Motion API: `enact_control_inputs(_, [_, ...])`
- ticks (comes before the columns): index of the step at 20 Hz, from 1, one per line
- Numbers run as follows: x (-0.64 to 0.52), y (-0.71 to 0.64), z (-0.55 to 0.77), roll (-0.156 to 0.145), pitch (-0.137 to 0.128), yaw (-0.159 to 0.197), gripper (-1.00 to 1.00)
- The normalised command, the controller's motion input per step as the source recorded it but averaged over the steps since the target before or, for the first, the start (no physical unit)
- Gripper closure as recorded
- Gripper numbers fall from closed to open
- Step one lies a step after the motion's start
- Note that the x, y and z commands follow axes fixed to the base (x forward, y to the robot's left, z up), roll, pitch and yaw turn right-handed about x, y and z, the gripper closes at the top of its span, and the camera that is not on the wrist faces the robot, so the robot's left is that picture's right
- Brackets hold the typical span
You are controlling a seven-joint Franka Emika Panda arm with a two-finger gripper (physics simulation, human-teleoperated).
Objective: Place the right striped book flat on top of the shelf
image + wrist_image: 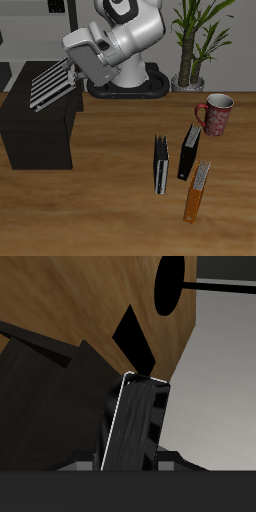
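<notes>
No brand name, label or legible writing shows on any surface in either view. The white-and-grey robot arm reaches toward the low, boxy, black-brown shelf, its two-finger gripper clamped on one edge of the right striped book, a squarish volume whose broad cover carries bold black and pale grey-white parallel stripes. The book hangs in the air, tilted, over the shelf's flat top, with its lower edge close to that surface; whether it touches cannot be told. From the gripper the book stretches outward and slightly down, away from the arm's round black base.

In the wrist view the striped book appears as a dark slab with a thin pale edge, held between the fingers, the dark shelf beside and beneath it and the brown wooden table beyond.

Farther along the table, well apart from the shelf, three other books lie near one another: a second striped book, a slim dark book and an orange book. A red patterned mug stands behind them, and a potted green plant rises beside the base.
</notes>
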Motion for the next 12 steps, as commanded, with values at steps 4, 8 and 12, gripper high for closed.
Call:
enact_control_inputs(4, [-0.07, -0.44, -0.05, -0.065, 0.023, -0.021, 1.00])
enact_control_inputs(8, [0.00, -0.17, -0.05, -0.043, -0.053, 0.007, 1.00])
enact_control_inputs(12, [0.00, -0.24, -0.16, -0.036, 0.077, -0.024, 1.00])
